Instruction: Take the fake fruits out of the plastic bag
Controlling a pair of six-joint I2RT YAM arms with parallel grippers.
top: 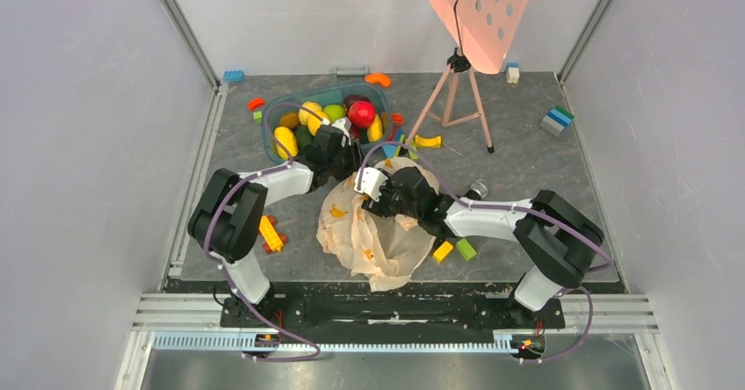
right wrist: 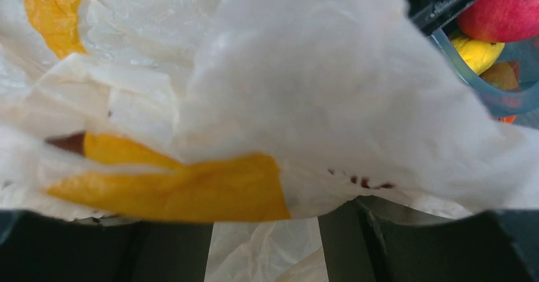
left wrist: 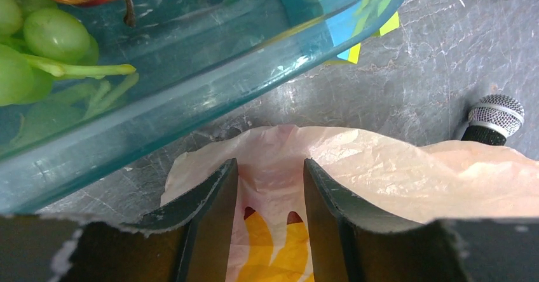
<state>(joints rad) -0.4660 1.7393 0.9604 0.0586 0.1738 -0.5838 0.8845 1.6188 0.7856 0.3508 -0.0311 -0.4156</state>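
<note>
Top view: plastic bag [top: 378, 232] crumpled mid-table. Fake fruits [top: 361, 113] sit in teal tub [top: 268, 126] beyond.
Left wrist: left gripper [left wrist: 270, 167] part-open astride bag edge.
Right wrist: right gripper [right wrist: 264, 244] parted, bag draped across (grasp cannot be told).

Bright, even overhead light fills the top view, casting only soft shadows on the grey marbled surface [top: 527, 162]. The thin translucent cream plastic bag [right wrist: 318, 91] sits out of focus in the right wrist view; glare streaks the teal plastic tub [left wrist: 191, 98].
</note>
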